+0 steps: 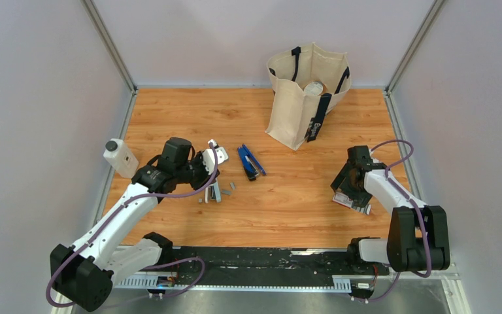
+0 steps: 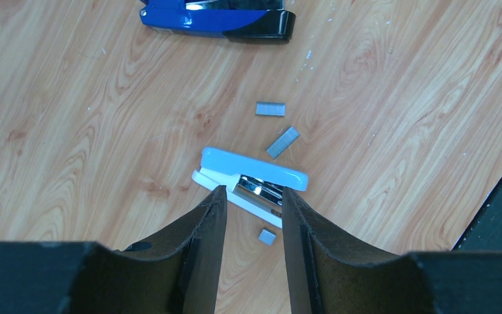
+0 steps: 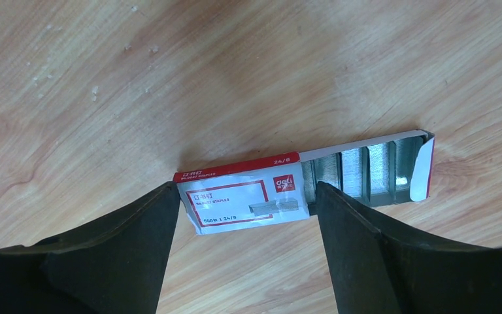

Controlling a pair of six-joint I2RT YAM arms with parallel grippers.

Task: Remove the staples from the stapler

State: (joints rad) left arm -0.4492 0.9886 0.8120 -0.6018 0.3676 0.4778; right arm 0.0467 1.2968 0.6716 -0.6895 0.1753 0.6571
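The dark blue stapler (image 1: 250,162) lies on the wooden table, right of my left gripper (image 1: 212,171). It shows at the top edge of the left wrist view (image 2: 216,16), far beyond my fingers. My left gripper (image 2: 253,196) is open, and its tips are well above a pale blue-and-white stapler (image 2: 261,169) lying opened on the table (image 1: 214,191). Three short loose staple strips (image 2: 282,142) lie around that pale stapler. My right gripper (image 1: 351,195) is open and empty, held over a red-and-white staple box (image 3: 248,196).
The staple box's drawer (image 3: 366,167) is slid out to the right and shows staple strips. A cream tote bag (image 1: 307,95) stands at the back. A white bottle (image 1: 120,157) stands at the table's left edge. Walls close in on three sides.
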